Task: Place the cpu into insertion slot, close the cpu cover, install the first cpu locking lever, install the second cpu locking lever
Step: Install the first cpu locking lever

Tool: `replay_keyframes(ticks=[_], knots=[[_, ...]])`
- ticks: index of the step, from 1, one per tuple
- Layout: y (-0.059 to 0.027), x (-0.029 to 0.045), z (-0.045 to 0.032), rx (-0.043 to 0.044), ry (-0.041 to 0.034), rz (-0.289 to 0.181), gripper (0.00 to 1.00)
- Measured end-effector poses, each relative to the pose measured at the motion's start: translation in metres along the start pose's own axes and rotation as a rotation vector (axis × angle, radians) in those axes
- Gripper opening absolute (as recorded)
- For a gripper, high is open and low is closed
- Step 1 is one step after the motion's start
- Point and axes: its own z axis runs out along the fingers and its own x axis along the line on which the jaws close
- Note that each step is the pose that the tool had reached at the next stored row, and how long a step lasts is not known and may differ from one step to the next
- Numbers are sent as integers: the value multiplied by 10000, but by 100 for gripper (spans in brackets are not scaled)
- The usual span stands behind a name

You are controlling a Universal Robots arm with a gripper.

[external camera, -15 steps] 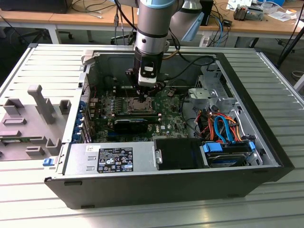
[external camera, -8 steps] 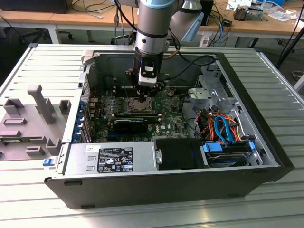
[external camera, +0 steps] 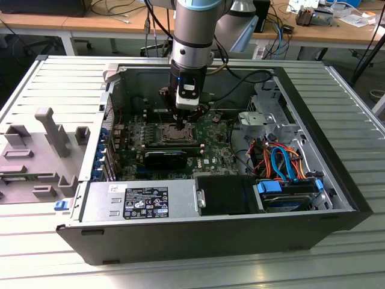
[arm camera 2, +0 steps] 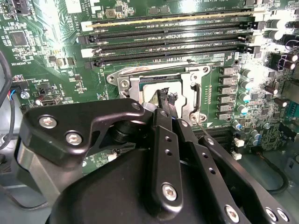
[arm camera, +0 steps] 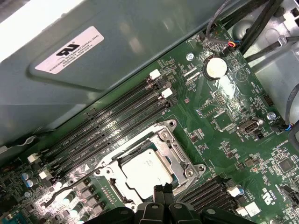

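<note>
1. Case (external camera: 180,241): open on top. In the exterior view it holds the board (external camera: 210,150) at centre, a silver-grey panel with a black label (external camera: 144,200) at 7 o'clock, a grey drive cage (external camera: 267,120) at 2 o'clock and a blue drive (external camera: 286,192) at 4 o'clock. Orange and blue cables (external camera: 280,159) lie between cage and drive.
2. Slot (external camera: 174,133): sits on the board at about 10 o'clock from the case centre, directly under the gripper (external camera: 180,120).
3. Slot contents: the cpu (arm camera: 145,169) is seated inside, silvery face up.
4. Cover (arm camera: 176,148): lies flat around the cpu, which shows through its cut-out.
5. Lever (arm camera: 70,185): a thin wire rod, angled away from the slot and not latched.
6. Gripper (arm camera: 163,190): the jaws are together, tips just above the slot's edge. Whether they touch the cover cannot be told.
7. Memory slots (arm camera: 117,123): run in parallel just beside the slot.
</note>
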Motion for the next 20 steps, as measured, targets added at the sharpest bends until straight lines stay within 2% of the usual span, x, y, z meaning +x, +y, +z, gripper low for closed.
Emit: replay_keyframes(ticks=[20], knots=[[0, 0, 0, 10, -30, -303, 11]])
